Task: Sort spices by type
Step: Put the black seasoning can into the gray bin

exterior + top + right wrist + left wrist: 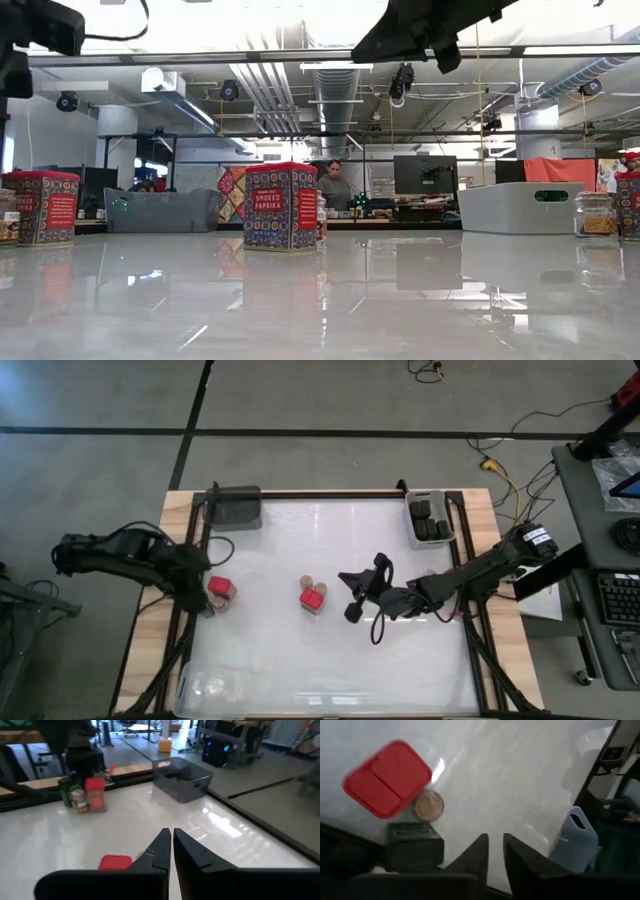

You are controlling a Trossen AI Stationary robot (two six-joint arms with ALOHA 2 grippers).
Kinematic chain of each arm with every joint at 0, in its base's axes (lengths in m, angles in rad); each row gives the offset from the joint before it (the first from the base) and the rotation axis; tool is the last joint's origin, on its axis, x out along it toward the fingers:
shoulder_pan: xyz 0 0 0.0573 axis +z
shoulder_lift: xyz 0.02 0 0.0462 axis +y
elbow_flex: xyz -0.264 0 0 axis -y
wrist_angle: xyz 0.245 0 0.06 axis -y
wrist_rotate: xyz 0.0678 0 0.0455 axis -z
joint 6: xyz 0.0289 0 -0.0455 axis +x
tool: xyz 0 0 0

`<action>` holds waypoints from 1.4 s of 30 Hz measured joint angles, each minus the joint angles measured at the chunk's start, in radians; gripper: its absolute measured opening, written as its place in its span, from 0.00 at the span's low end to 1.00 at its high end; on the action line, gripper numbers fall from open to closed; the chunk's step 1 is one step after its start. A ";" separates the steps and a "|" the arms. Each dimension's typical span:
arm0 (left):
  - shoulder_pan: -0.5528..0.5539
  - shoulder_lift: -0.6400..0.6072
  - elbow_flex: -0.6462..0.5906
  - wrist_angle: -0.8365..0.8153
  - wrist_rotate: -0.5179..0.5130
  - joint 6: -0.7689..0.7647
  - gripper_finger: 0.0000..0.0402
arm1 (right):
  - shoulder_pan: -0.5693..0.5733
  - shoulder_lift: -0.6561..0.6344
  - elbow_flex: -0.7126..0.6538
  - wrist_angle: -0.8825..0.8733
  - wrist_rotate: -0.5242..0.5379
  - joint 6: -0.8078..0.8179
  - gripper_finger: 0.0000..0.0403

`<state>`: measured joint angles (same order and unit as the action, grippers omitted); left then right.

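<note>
Sorting underway: left gripper [495,851] barely parted, empty beside the red tin [387,777]; right gripper [171,845] shut, empty; next, grasp a tin.

A dark grey bin [236,506] sits at the table's [400,660] far left corner. A light bin [428,520] sits at the far right corner.

Open white table [330,660] near front, red spice tins [313,598] seemingly blocking centre

Bin [430,518] — far right corner
</note>
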<state>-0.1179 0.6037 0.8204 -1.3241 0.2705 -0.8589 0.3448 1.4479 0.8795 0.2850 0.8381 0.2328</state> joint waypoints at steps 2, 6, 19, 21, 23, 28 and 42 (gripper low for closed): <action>-0.004 0.028 -0.002 0.002 0.012 -0.029 0.19 | -0.001 0.000 0.000 -0.002 0.010 -0.025 0.03; -0.027 0.087 -0.002 0.010 0.009 0.021 0.31 | -0.001 0.015 -0.001 -0.002 0.017 -0.033 0.03; -0.267 0.384 0.031 -0.008 -0.031 0.379 0.42 | 0.019 0.110 -0.003 -0.009 0.023 0.003 0.03; -0.294 0.437 0.032 -0.025 -0.045 0.399 0.44 | 0.020 0.106 -0.003 -0.012 0.025 0.007 0.03; -0.318 0.490 0.032 -0.059 -0.057 0.433 0.46 | 0.023 0.103 -0.003 -0.014 0.026 0.007 0.03; -0.354 0.609 0.032 -0.120 -0.133 0.514 0.52 | 0.035 0.103 -0.003 -0.015 0.025 0.010 0.03; -0.482 0.799 0.071 -0.177 -0.222 0.729 0.65 | 0.044 0.103 -0.003 -0.018 0.026 0.005 0.03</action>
<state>-0.5999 1.4031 0.8917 -1.5009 0.0481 -0.1303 0.3885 1.5505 0.8764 0.2665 0.8642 0.2382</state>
